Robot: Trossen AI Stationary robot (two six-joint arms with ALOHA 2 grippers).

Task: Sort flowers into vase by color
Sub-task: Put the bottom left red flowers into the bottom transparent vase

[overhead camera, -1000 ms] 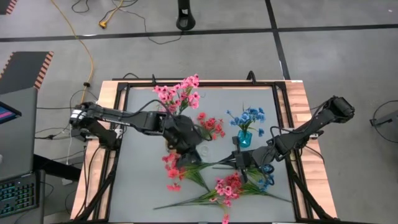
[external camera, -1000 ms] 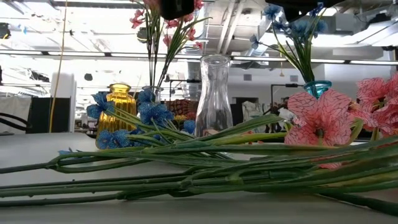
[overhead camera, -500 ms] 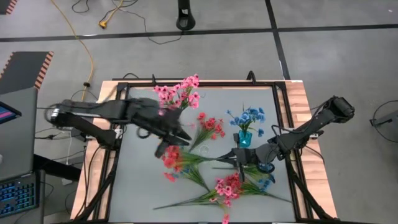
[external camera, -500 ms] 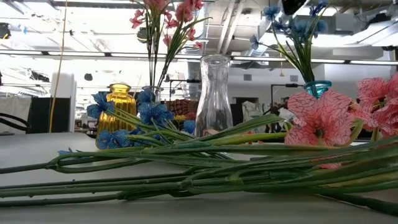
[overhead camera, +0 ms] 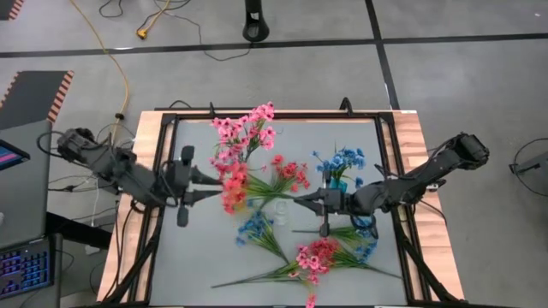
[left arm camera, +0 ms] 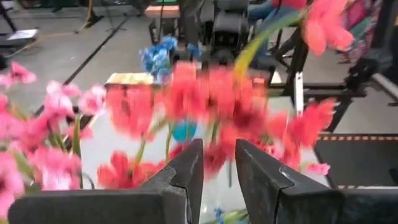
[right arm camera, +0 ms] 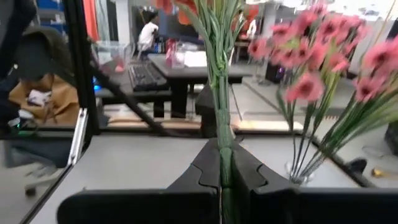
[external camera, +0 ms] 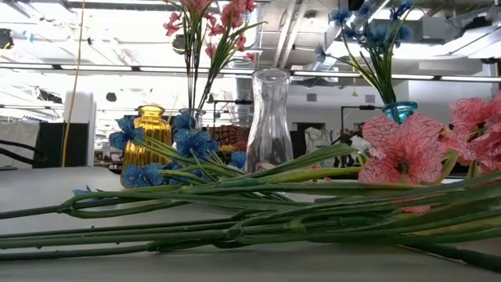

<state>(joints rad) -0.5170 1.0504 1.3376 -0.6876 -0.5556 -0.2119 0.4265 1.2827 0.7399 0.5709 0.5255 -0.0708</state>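
Where the two arms reach in from opposite sides, your right gripper sits near the middle of the table, its fingers pressed together on the green stem of a coral-red spray. That spray lies across the gap between the arms, its blossoms just in front of your left gripper. In the left wrist view the left fingers stand slightly apart with nothing clearly between them, and the red blossoms blur right ahead of them.

Look at what crowds the space. A clear glass vase stands empty near the table's centre, seen from the low view, with a yellow vase farther back beside it. A tall bunch of pink flowers already stands at the far edge, just beside the carried spray. More coral-red flowers sit between the arms, and a teal vase with blue flowers stands close to the right arm.

On the near part of the table, loose sprays lie in a tangle: a blue flower spray, pink blossoms, and long stems stretched across the low view's foreground.
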